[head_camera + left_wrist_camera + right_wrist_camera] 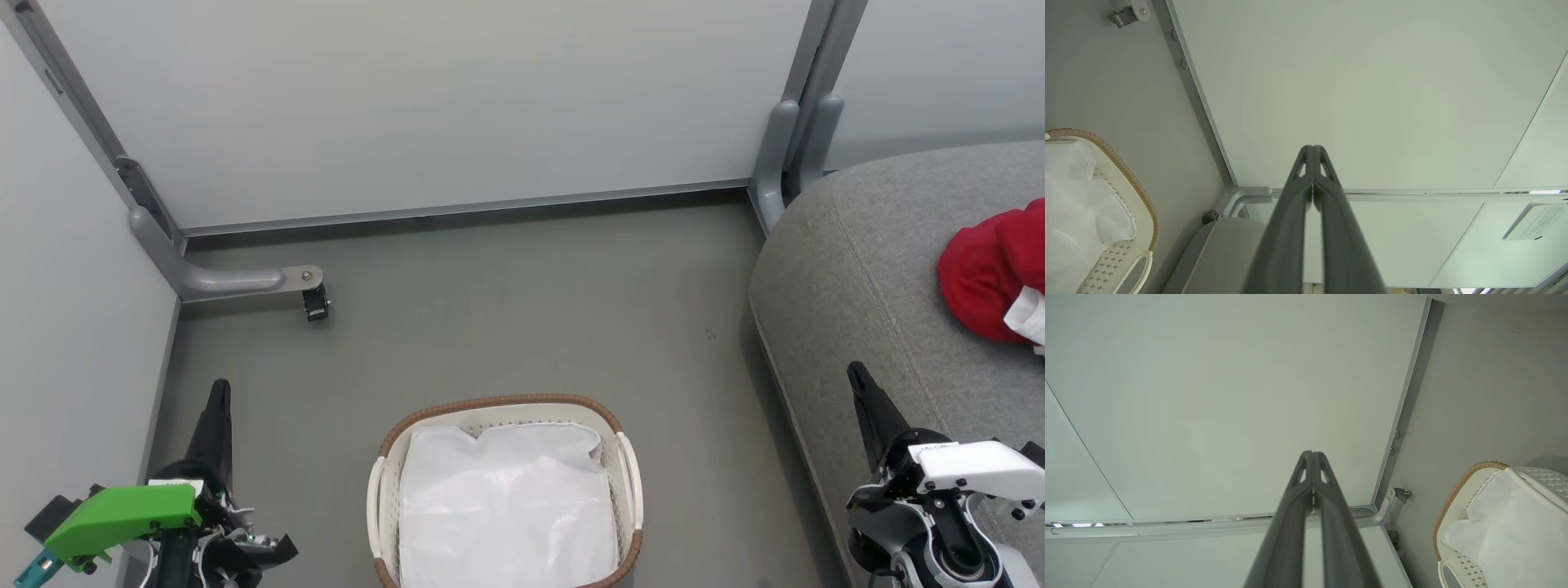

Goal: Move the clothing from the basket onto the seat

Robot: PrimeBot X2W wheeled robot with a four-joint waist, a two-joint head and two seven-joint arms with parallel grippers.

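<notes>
The red clothing (pixel 989 273) with a white panel lies bunched on the grey seat (pixel 865 269) at the far right of the head view. The white basket (pixel 629 465) with its brown rim stands on the floor at bottom centre, and inside it I see just the white liner (pixel 506 506). My left gripper (pixel 219 390) is at lower left, shut and holding nothing, well left of the basket. My right gripper (pixel 856 374) is at lower right, shut and holding nothing, over the seat's left side. The basket (pixel 1143 196) and the seat (pixel 1224 253) appear in the left wrist view; the basket (pixel 1457 490) also appears in the right wrist view.
Pale partition walls (pixel 424 106) close the space behind and on the left. A grey metal foot with a castor (pixel 314 302) juts onto the floor at upper left, and a grey post (pixel 775 163) stands beside the seat's back corner. Grey floor (pixel 531 310) lies between basket and wall.
</notes>
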